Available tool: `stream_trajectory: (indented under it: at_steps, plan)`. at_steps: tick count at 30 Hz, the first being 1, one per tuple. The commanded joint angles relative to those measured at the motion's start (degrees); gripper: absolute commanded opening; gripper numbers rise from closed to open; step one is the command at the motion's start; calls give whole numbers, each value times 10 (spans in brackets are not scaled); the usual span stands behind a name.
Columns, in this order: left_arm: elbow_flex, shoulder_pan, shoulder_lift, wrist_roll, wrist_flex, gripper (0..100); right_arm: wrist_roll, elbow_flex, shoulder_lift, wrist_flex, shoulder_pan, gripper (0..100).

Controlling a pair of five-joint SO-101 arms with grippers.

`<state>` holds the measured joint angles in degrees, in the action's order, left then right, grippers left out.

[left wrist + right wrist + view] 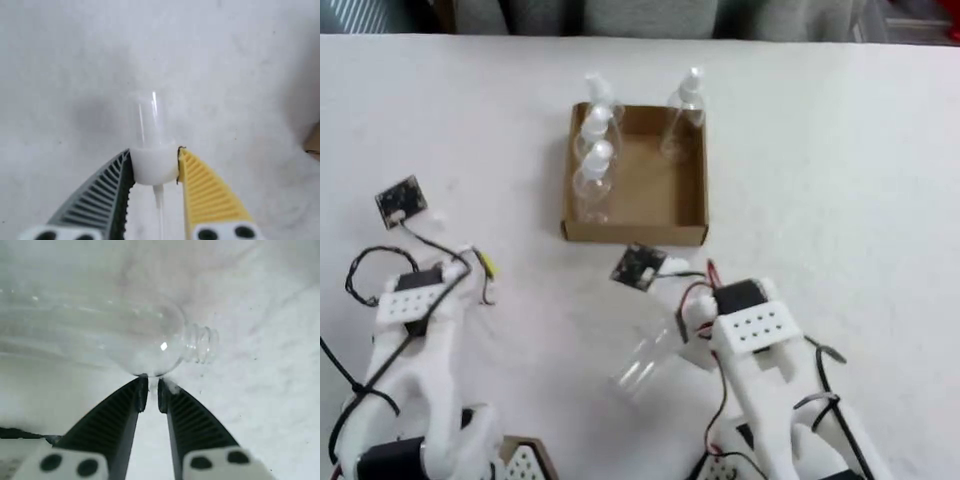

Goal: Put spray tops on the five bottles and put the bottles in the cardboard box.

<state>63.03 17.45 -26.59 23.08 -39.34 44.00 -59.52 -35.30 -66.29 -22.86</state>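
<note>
My left gripper (154, 167) is shut on a spray top (152, 162) by its white collar; the clear cap points away and the thin tube hangs toward the wrist. In the high view this gripper (480, 268) hovers over the table left of the cardboard box (635, 233). Several clear bottles with spray tops (592, 175) stand in the box. One clear bottle (100, 335) lies on its side, its threaded neck (200, 342) bare. My right gripper (149, 390) is shut, its tips against the bottle's shoulder with nothing between them. From above, that bottle (645, 362) lies beside the right gripper (688, 325).
The white table (840, 150) stretches open on both sides of the box. A corner of the box (314, 142) shows in the left wrist view. Cables trail from both arms near the front edge.
</note>
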Motion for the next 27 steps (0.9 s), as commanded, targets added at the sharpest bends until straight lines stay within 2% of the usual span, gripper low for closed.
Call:
stream_trajectory:
  at_steps: [1,6,12,18,27]
  plan:
    - [-28,3,-1,1,8,56,-28,1,15,5,-4,15]
    - [-28,3,-1,1,8,56,-37,3,99,62,-5,15]
    - [-22,2,-1,1,11,56,-117,10,148,157,-4,15]
    - [-22,2,-1,1,12,56,-179,62,153,138,-11,15]
    - [-22,2,-1,1,12,56,-234,98,153,138,-66,15]
